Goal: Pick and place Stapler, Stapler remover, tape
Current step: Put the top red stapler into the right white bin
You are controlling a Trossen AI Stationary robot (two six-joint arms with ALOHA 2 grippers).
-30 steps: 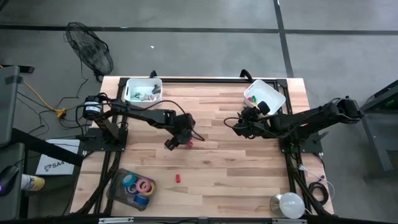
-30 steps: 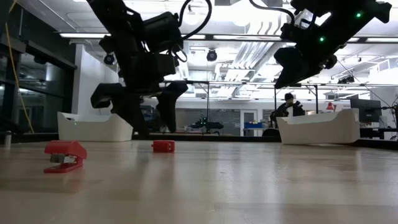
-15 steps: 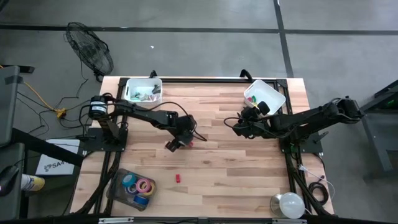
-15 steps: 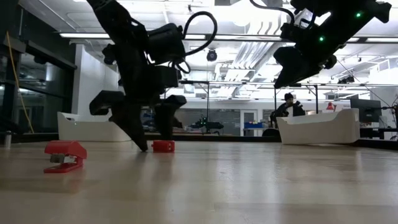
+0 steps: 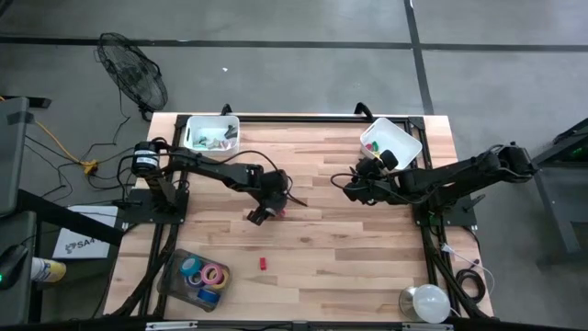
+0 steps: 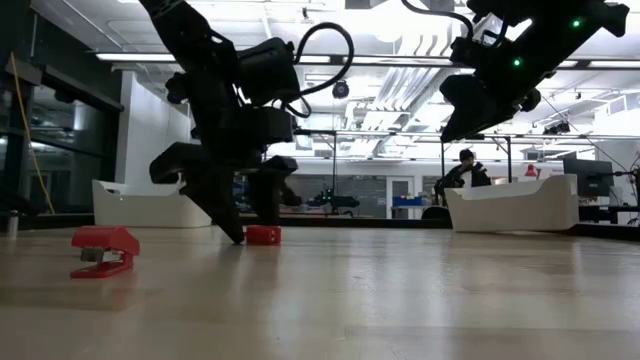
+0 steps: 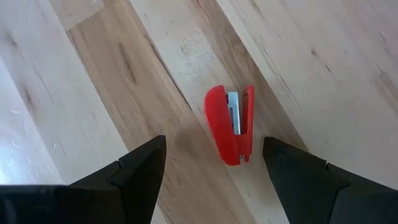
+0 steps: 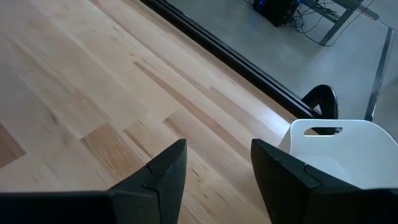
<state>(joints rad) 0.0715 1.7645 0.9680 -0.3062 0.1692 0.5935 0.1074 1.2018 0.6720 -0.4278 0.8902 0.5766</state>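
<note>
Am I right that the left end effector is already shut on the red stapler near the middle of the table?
Not quite: the left end effector is open, its fingers on either side of the red stapler without gripping it, as the left wrist view shows. The stapler does lie near the middle of the table.

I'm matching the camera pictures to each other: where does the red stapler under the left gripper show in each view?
High view: red stapler at table centre, beside the left gripper.
Low view: left of middle, by the gripper's fingertips.
Left wrist view: centre, between the open fingers.
Right wrist view: not in it.
Shared landmark: the left gripper.
</note>
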